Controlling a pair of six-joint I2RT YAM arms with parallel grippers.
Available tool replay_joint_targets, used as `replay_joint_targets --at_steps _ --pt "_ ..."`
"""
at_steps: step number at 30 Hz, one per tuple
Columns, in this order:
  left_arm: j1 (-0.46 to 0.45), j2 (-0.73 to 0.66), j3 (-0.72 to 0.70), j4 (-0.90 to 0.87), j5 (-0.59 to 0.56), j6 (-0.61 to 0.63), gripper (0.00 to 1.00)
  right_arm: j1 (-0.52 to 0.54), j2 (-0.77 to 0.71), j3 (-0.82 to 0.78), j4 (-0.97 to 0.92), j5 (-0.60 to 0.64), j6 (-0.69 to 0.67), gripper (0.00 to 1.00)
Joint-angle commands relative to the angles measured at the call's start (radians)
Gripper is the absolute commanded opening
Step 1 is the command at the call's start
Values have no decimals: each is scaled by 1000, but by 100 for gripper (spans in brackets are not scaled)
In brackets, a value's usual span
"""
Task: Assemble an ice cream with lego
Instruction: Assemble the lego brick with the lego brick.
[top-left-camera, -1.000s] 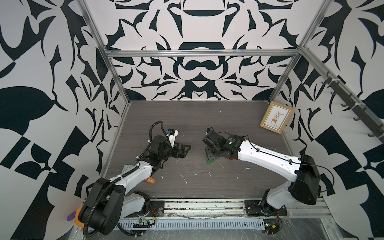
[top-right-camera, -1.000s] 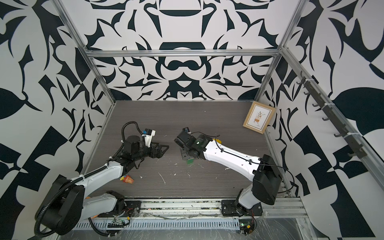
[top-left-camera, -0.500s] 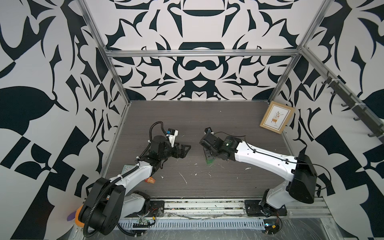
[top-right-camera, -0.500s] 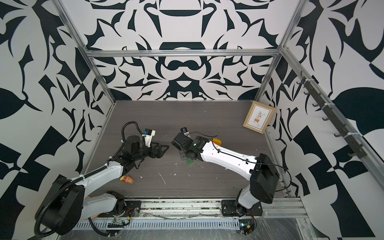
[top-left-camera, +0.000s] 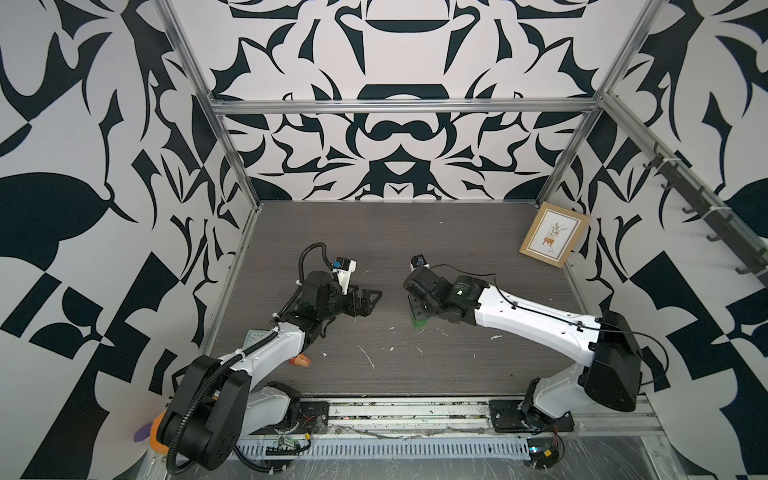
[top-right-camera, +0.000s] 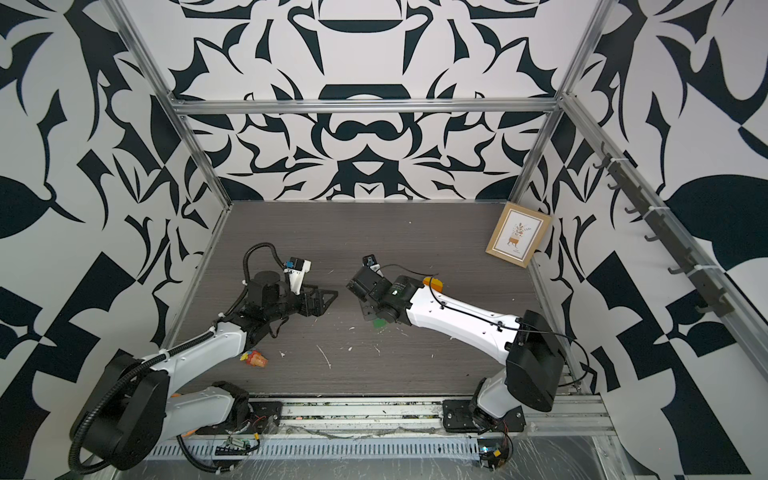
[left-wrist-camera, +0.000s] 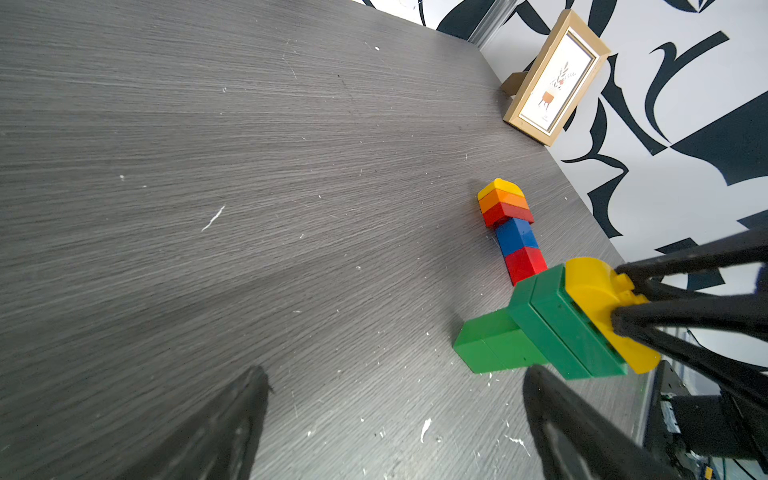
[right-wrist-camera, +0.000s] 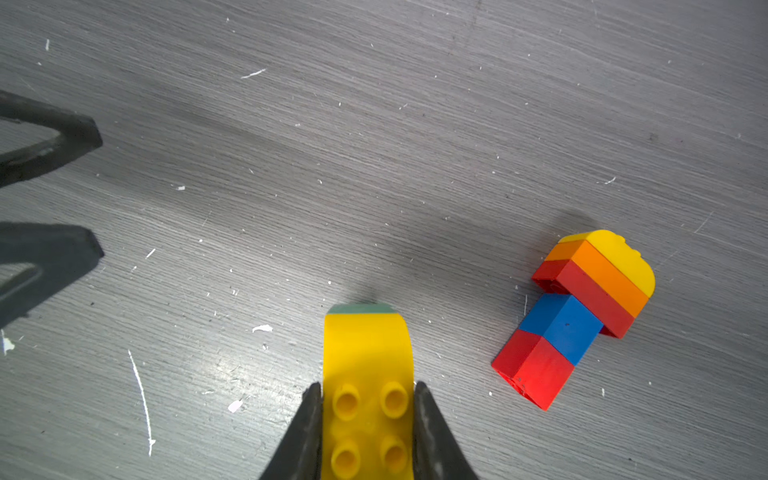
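Right claw (right-wrist-camera: 368, 386): closed on the yellow dome-shaped studded plastic brick (right-wrist-camera: 365, 345), one finger on each flat face beside the studs.
Held piece: that brick caps a stack of green plastic bricks (left-wrist-camera: 552, 328), wide slabs above a narrow stem. The stem's foot is down at the grey wood-grain tabletop (right-wrist-camera: 374, 124); contact cannot be determined.
Left claw (left-wrist-camera: 395, 370): jaws wide apart, empty, near the green stem.
Second piece: a stack of yellow dome, orange, red, blue and red bricks (right-wrist-camera: 577, 316) lies on its side nearby on the tabletop.
Handling, judged: light, rigid, glossy. The curved dome is likely slippery, and the stud joints may part under sideways load. Grip on flat parallel faces.
Writing: none legible. The wooden picture frame (left-wrist-camera: 555, 79) shows a potted plant; its caption is too small to read.
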Motion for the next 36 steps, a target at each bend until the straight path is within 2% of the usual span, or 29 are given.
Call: replay_joint_targets --at_steps 1,16,30,36 --pt "-2 -3 -6 -9 8 2 99 -1 39 8 -88 -44 -6 8" --pt "-2 -13 -6 -13 8 2 99 -2 66 126 -105 0 -40 9" --pt "-2 -10 -6 -14 8 4 99 0 40 63 -93 -8 -25 9" --pt "-2 -11 -7 -15 6 4 99 12 57 15 -154 46 -27 7"
